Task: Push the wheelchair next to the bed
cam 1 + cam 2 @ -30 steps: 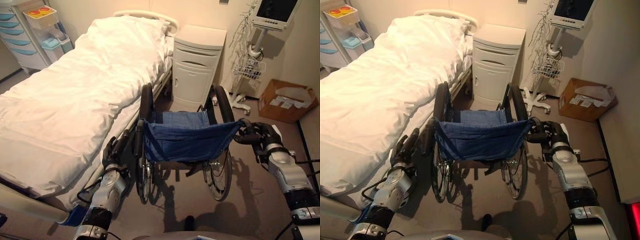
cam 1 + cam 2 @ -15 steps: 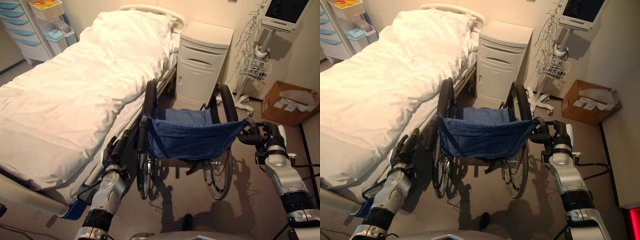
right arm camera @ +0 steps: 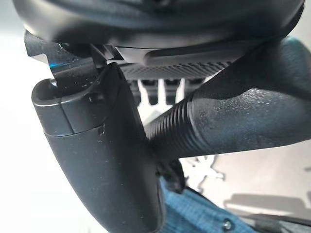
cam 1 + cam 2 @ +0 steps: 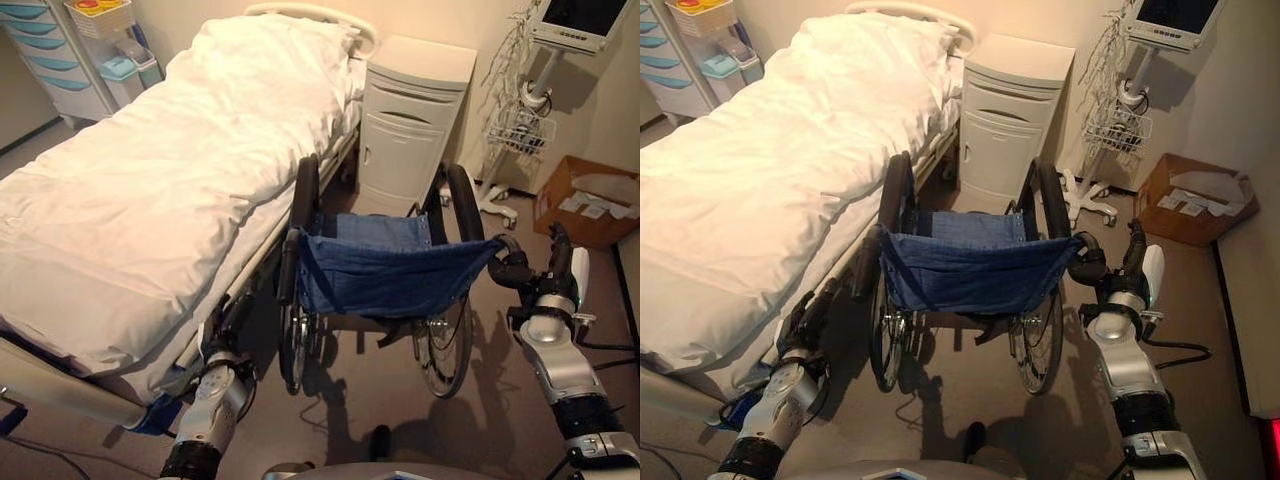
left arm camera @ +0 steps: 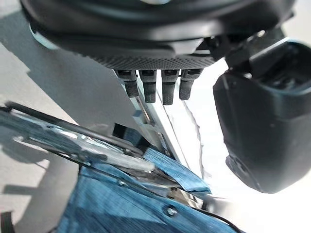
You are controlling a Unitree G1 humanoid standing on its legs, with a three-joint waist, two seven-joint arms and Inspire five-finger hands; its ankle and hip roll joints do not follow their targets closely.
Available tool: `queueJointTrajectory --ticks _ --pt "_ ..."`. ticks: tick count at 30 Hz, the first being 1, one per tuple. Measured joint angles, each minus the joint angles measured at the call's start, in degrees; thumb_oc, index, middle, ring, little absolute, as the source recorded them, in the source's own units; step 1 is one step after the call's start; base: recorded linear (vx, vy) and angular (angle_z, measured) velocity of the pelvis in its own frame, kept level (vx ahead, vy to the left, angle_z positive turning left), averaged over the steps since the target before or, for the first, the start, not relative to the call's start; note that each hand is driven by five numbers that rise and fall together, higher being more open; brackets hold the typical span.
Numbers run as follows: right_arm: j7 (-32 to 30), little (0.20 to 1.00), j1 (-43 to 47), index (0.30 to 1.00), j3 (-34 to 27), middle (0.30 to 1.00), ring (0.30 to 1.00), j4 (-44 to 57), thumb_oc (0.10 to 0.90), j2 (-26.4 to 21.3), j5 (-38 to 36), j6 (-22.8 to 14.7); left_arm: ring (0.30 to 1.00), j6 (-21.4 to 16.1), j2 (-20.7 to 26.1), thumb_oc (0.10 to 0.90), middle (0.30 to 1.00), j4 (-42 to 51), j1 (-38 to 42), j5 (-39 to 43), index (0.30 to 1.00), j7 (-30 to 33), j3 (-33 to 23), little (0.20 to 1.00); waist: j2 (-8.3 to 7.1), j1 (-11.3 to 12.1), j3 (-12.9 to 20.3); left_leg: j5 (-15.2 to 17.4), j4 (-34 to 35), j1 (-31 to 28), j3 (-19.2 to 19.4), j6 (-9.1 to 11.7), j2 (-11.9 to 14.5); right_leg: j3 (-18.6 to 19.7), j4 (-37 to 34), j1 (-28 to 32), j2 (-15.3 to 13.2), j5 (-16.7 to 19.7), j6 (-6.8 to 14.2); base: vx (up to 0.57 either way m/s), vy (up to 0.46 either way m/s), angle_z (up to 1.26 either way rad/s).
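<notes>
The wheelchair, with a blue cloth back and black wheels, stands alongside the white bed, facing the headboard end. My right hand is at its right push handle. The grip lies in the crook between my thumb and palm, and the fingers are straight. My left hand hangs low by the bed frame, behind and below the left push handle and apart from it. Its fingers are straight, with nothing in them.
A cream bedside cabinet stands just ahead of the wheelchair. Right of it are a monitor stand with a wire basket and a cardboard box on the floor. A drawer cart stands beyond the bed.
The wheelchair has stayed in place near the cabinet. My left hand has dropped back from the left handle. The right hand's fingers have straightened at its handle. The camera has shifted.
</notes>
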State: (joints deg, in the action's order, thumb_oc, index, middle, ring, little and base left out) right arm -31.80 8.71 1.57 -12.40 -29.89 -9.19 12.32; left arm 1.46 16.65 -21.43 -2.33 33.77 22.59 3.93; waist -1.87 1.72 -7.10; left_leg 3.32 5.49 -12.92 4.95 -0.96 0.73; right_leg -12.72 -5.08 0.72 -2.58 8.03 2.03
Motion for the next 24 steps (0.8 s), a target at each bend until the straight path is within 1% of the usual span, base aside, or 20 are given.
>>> queueJointTrajectory --ticks 1,2,4,5,7,8,9,10,11,12,14,16,17,19,21,22,23,24 --pt "0.65 0.9 -0.33 0.9 -1.28 0.9 0.9 0.04 0.8 0.28 -3.13 -1.73 0.9 -0.04 -0.01 0.8 0.9 -0.36 0.0 -0.06 0.9 -0.28 0.0 0.9 0.06 -0.06 -0.04 0.0 0.04 0.0 0.02 0.0 0.01 0.0 0.0 -0.01 0.01 0.0 0.0 0.0 0.0 0.0" --pt "2.52 0.9 -0.66 0.9 -3.87 0.9 0.9 0.05 0.8 1.2 -9.13 -3.8 0.9 -0.38 -0.08 0.8 0.9 -1.09 -0.01 -0.5 0.9 -0.74 -0.19 0.9 0.11 -0.27 -0.06 0.0 0.04 0.0 0.06 0.0 0.01 0.03 0.0 -0.03 0.03 0.0 0.0 0.0 0.0 0.0" --pt "5.71 0.9 -1.15 0.9 -6.3 0.9 0.9 -0.02 0.8 2.07 -15.54 -5.8 0.9 -0.9 -0.26 0.8 0.9 -2.09 -0.02 -0.87 0.9 -1.16 -0.81 0.9 0.15 -0.59 -0.09 0.0 0.05 0.0 0.17 0.01 0.05 0.15 0.0 -0.1 0.11 0.0 0.0 -0.01 -0.005 -0.04" --pt "8.52 0.9 -1.76 0.9 -7.64 0.9 0.9 -0.02 0.8 2.27 -20.4 -7.52 0.9 -1.17 -0.31 0.8 0.9 -2.9 -0.02 -1.69 0.9 -1.38 -1.25 0.9 0.17 -0.78 -0.11 0.01 0.05 0.01 0.26 0.01 0.1 0.2 0.0 -0.16 0.18 0.0 0.0 -0.01 -0.006 -0.04" --pt "12.19 0.9 -2.76 0.9 -9.47 0.9 0.9 -0.04 0.8 3.05 -26.28 -9.22 0.9 -1.33 -0.56 0.8 0.9 -3.61 -0.04 -2.13 0.9 -1.95 -2.21 0.9 0.17 -0.93 -0.11 0.02 0.05 0.02 0.35 0.03 0.13 0.4 0.0 -0.26 0.29 0.0 -0.01 -0.02 -0.009 -0.05" --pt "14.47 0.9 -3.21 0.9 -10.83 0.9 0.9 -0.11 0.8 4.01 -30.99 -10.5 0.9 -1.62 -0.59 0.8 0.9 -4.17 -0.04 -2.17 0.9 -2.13 -2.58 0.9 0.17 -1.05 -0.11 0.02 0.05 0.02 0.56 0.04 0.13 0.7 0.0 -0.38 0.35 0.0 -0.02 -0.02 -0.014 -0.09" --pt "16.87 0.9 -3.52 0.9 -12.16 0.9 0.9 -0.23 0.8 4.87 -34.75 -10.78 0.9 -2.06 -0.61 0.8 0.9 -4.72 -0.04 -2.26 0.9 -2.35 -2.84 0.9 0.18 -1.17 -0.1 0.02 0.03 0.03 0.83 0.04 0.13 0.97 0.0 -0.5 0.42 0.01 -0.03 -0.02 -0.017 -0.2" --pt "21.81 0.9 -3.69 0.9 -14.55 0.9 0.9 -1.26 0.8 6.39 -43.24 -10.83 0.9 -2.77 -0.63 0.8 0.9 -5.95 -0.04 -2.64 0.9 -2.65 -3.42 0.9 0.17 -1.32 -0.09 0.03 0.02 0.09 1.68 0.05 0.11 1.16 0.01 -0.83 0.44 0.01 -0.01 -0.01 -0.016 -0.2" --pt "23.31 0.9 -3.77 0.9 -14.88 0.9 0.9 -1.71 0.8 6.6 -46.1 -10.83 0.9 -3.01 -0.66 0.8 0.9 -6.45 -0.04 -2.64 0.9 -2.79 -3.66 0.9 0.18 -1.55 -0.09 0.03 0.04 0.18 1.82 0.05 0.08 1.33 0.01 -0.97 0.44 0.02 -0.01 -0.01 -0.02 -0.14" --pt "26.16 0.9 -4.1 0.9 -14.98 0.9 0.9 -2.55 0.8 6.89 -50.27 -10.81 0.9 -3.27 -0.7 0.8 0.9 -7.23 -0.08 -2.65 0.9 -3.1 -4.15 0.9 0.17 -2.32 -0.08 0.03 0.06 0.29 1.79 0.05 0.09 1.31 0.01 -1.04 0.44 0.02 -0.01 -0.01 -0.016 -0.03" --pt "30.51 0.9 -4.82 0.9 -15.38 0.9 0.9 -3.78 0.8 7.67 -57.64 -10.65 0.9 -3.99 -0.75 0.8 0.9 -8.99 -0.07 -2.68 0.9 -3.94 -4.55 0.9 0.15 -2.85 -0.05 0.03 0.07 0.27 1.98 0.06 0.13 1.4 0.01 -1.14 0.54 0.03 -0.01 -0.01 -0.012 -0.02" --pt "33.45 0.9 -5.04 0.9 -15.45 0.9 0.9 -5.94 0.8 7.69 -62.39 -10.62 0.9 -4.3 -0.75 0.8 0.9 -9.72 -0.11 -2.69 0.9 -4.64 -4.55 0.9 0.06 -2.83 0.0 0.04 0.06 0.24 2.25 0.06 0.14 1.46 0.0 -1.21 0.61 0.04 0.01 -0.01 -0.025 -0.05" --pt "33.75 0.9 -5.06 0.9 -15.45 0.9 0.9 -7.33 0.8 7.85 -64.31 -10.67 0.9 -4.4 -0.76 0.8 0.9 -9.76 -0.12 -2.69 0.9 -5.03 -4.53 0.9 0.02 -2.61 0.02 0.04 0.07 0.26 2.35 0.07 0.11 1.58 0.0 -1.26 0.59 0.05 0.03 -0.01 -0.015 -0.04" --pt "33.68 0.9 -5.16 0.9 -15.45 0.9 0.9 -9.11 0.8 8.26 -65.85 -10.86 0.9 -4.6 -0.73 0.8 0.9 -9.83 -0.14 -2.68 0.9 -5.25 -4.53 0.9 0.01 -2.37 0.03 0.04 0.06 0.26 2.46 0.06 0.03 1.66 0.0 -1.31 0.56 0.1 0.09 0.0 0.0 0.0" --pt "32.9 0.9 -5.23 0.9 -15.45 0.9 0.9 -11.12 0.8 8.53 -65.96 -11.93 0.9 -5.41 -0.73 0.8 0.9 -10.65 -0.16 -2.68 0.9 -5.59 -4.51 0.9 -0.03 -2.24 0.14 0.04 0.02 0.28 3.16 0.06 0.0 1.82 0.0 -1.4 0.56 0.12 0.12 0.0 0.0 0.0" --pt "31.37 0.9 -5.31 0.9 -16.01 0.9 0.9 -12.69 0.8 10.01 -66.2 -14.56 0.9 -5.68 -0.7 0.8 0.9 -11.38 -0.43 -2.68 0.9 -5.7 -4.5 0.9 -0.2 -2.14 0.88 0.04 -0.07 0.8 3.39 0.06 -0.02 2.07 0.0 -1.87 0.59 0.12 0.11 -0.01 -0.001 -0.03" --pt "30.03 0.9 -5.45 0.9 -16.46 0.9 0.9 -13.32 0.8 11.11 -67.98 -16.22 0.9 -5.69 -0.66 0.8 0.9 -11.39 -1.03 -2.69 0.9 -5.73 -4.49 0.9 -0.3 -2.09 1.28 0.04 -0.3 1.1 3.58 0.05 -0.06 2.44 0.01 -2.29 0.73 0.18 0.11 -0.01 -0.002 -0.04" --pt "29.6 0.9 -5.62 0.9 -16.68 0.9 0.9 -13.43 0.8 11.62 -68.8 -16.98 0.9 -5.7 -0.66 0.8 0.9 -11.43 -1.36 -2.71 0.9 -5.76 -4.41 0.9 -0.3 -2.14 1.28 0.04 -0.3 1.1 3.63 0.05 -0.08 2.52 0.01 -2.29 0.79 0.19 0.11 -0.01 0.002 -0.06"
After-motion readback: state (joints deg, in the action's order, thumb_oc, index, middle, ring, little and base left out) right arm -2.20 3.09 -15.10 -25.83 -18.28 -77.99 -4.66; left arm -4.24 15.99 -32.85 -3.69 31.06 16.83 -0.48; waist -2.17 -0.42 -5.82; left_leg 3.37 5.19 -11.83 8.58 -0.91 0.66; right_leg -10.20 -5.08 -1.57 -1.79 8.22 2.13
